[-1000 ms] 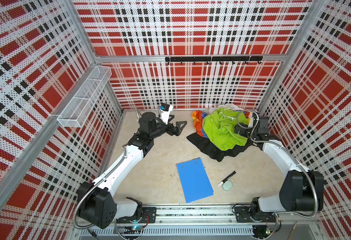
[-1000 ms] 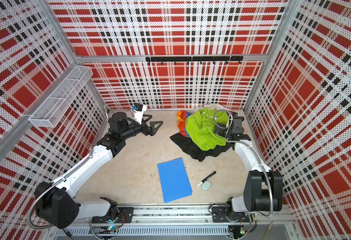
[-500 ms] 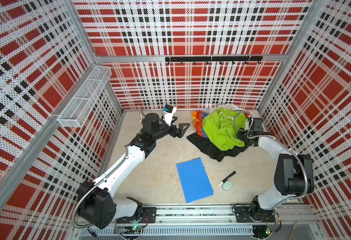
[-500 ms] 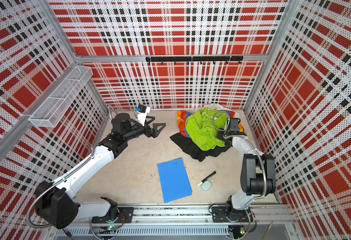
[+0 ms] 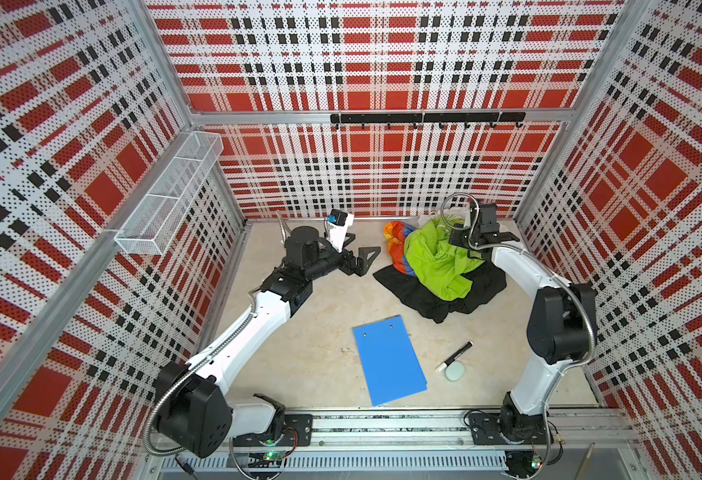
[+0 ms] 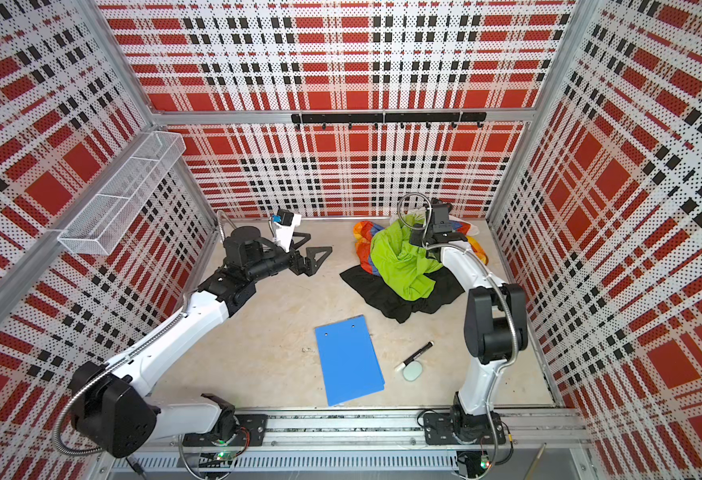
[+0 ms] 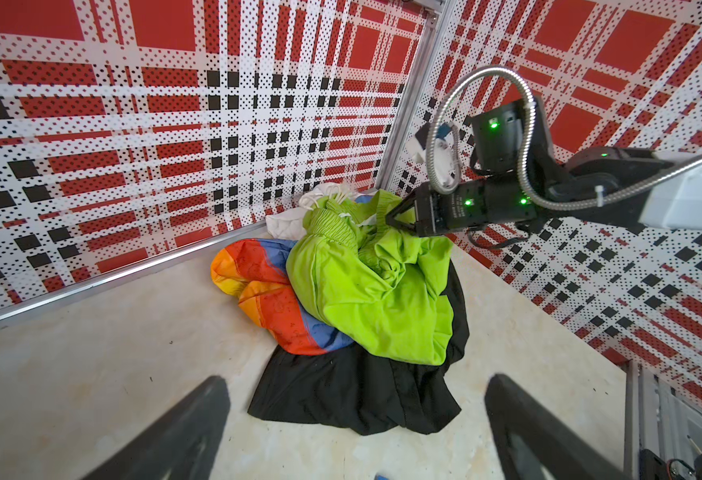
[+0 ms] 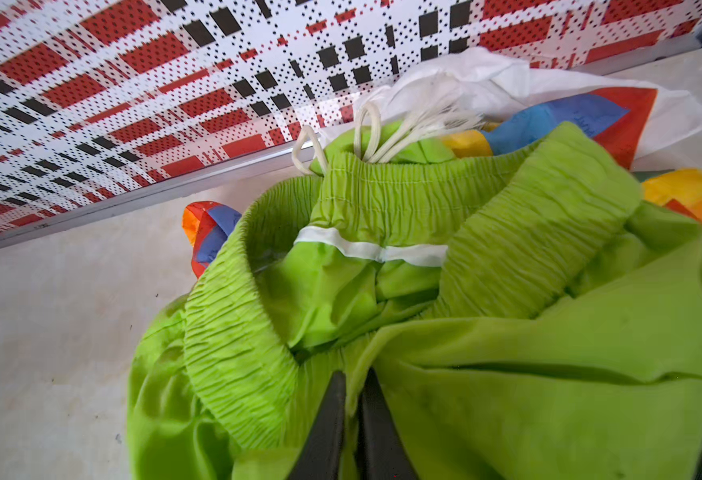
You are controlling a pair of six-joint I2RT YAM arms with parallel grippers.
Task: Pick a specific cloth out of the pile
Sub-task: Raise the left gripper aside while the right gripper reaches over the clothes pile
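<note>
The pile [image 5: 432, 253] lies at the back right: a lime-green garment [image 6: 403, 266] on top, a rainbow cloth [image 7: 266, 286] to its left and white fabric [image 8: 465, 79] behind. The black cloth [image 5: 432, 301] [image 6: 386, 293] [image 7: 353, 395] lies spread flat under them, its front edge showing. My right gripper [image 8: 353, 378] [image 5: 452, 241] is shut on a fold of the lime-green garment near its elastic waistband. My left gripper [image 5: 362, 249] [image 7: 357, 380] hovers open left of the pile, with nothing between its fingers [image 7: 199, 415].
A blue board [image 5: 389, 359] lies on the floor in front of the pile. Right of it are a black marker [image 5: 455, 355] and a pale round object [image 5: 454, 371]. A wire basket [image 5: 166, 208] hangs on the left wall, a hook rail [image 5: 424, 118] on the back wall.
My right gripper has gone from open to shut, pinching the lime-green fabric, and its elbow has swung upward. The left gripper has drifted slightly toward the pile, still open.
</note>
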